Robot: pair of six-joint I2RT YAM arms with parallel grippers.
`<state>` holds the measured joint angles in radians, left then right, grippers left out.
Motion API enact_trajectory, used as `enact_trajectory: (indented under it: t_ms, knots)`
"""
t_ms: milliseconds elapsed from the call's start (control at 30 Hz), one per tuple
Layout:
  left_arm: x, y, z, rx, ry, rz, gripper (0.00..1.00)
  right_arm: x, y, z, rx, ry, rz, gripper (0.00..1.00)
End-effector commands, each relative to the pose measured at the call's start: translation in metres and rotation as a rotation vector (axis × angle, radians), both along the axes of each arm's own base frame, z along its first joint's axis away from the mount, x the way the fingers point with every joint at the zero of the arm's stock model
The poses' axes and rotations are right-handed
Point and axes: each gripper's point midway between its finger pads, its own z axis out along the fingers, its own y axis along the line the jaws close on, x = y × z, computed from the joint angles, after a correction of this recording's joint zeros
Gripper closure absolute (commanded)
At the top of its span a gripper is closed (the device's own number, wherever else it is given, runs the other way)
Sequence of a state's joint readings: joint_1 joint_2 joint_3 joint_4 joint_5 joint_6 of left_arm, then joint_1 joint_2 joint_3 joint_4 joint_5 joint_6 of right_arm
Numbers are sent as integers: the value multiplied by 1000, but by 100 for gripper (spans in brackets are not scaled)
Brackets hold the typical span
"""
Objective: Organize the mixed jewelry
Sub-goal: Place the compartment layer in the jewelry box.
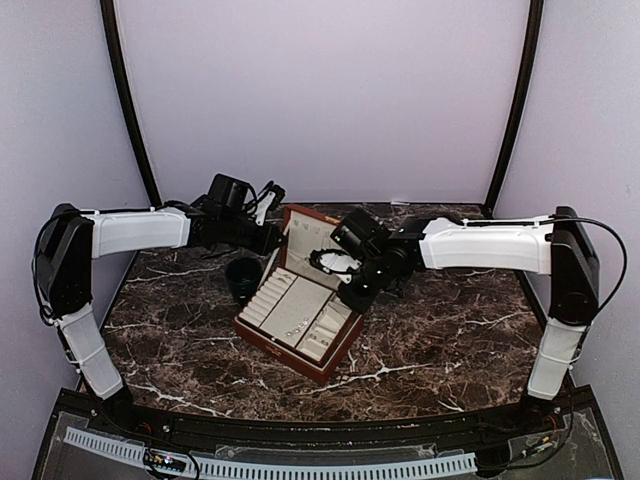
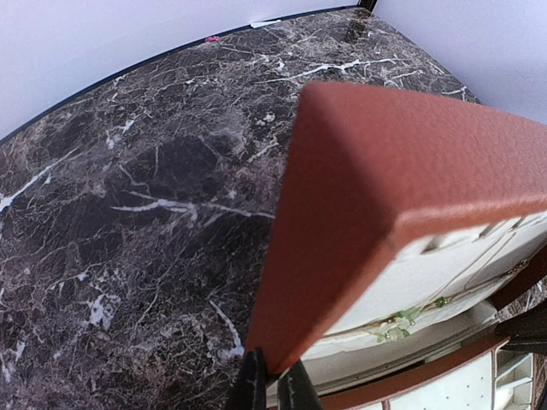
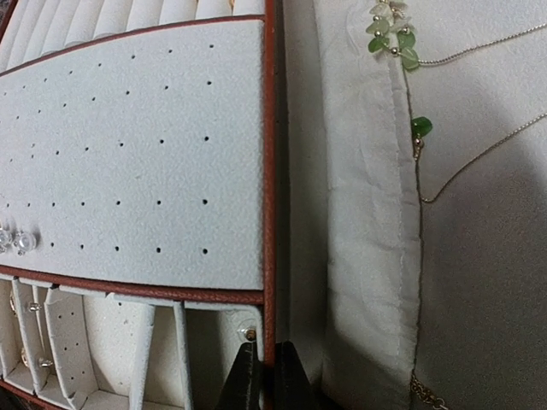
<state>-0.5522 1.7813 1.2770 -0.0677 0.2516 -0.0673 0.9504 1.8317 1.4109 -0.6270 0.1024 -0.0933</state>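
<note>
The red-brown box stands open on the marble. My left gripper is shut on the lower corner of its raised lid. My right gripper is shut, one finger on each side of the box's thin rear rim. Of the mixed jewelry, a tiny stud lies in a compartment at my right gripper's left fingertip. Several clear studs sit on the perforated cream pad. A green-beaded necklace with thin chains hangs on the lid lining, and the necklace also shows in the left wrist view.
A dark green cup stands just left of the box, below my left arm. The box's cream tray has ring rolls and small slotted compartments. Dark marble tabletop surrounds the box, with walls close behind.
</note>
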Motion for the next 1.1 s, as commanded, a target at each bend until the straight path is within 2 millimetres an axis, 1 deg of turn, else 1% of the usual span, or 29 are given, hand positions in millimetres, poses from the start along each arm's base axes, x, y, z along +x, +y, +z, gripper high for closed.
enact_trajectory:
  t_ms: [0, 100, 267, 300, 500, 600, 700, 900, 933, 967, 1000, 1067]
  knots:
    - [-17, -22, 27, -111, 21, -72, 100, 18, 12, 10, 43, -90, -36, 100]
    - [-17, -22, 27, -111, 22, -72, 99, 14, 16, 9, 55, -73, -20, 100]
    - [-17, -22, 28, -111, 18, -70, 94, 13, 14, 6, 41, -65, -36, 100]
    - [-17, -22, 28, -111, 18, -69, 92, 13, 13, 8, 39, -69, -45, 98]
    - [-17, -21, 29, -108, 11, -69, 73, 16, 6, 20, 56, -104, -89, 66]
    - [-17, -19, 30, -107, 2, -66, 66, 13, 5, 26, 73, -107, -91, 59]
    - [-20, -17, 33, -110, -6, -62, 57, 6, 6, 33, 97, -89, -78, 54]
    - [-28, -3, 39, -96, -42, -31, 41, -23, 17, 61, 213, -13, 12, 40]
    - [-29, -1, 40, -94, -45, -27, 39, -29, 19, 66, 234, 4, 32, 35]
    - [-30, 0, 41, -95, -44, -26, 38, -34, 20, 70, 250, 21, 49, 32]
    - [-31, 0, 42, -94, -42, -27, 38, -37, 21, 73, 263, 29, 58, 31]
    - [-32, 1, 44, -95, -42, -23, 37, -38, 20, 78, 277, 22, 54, 29]
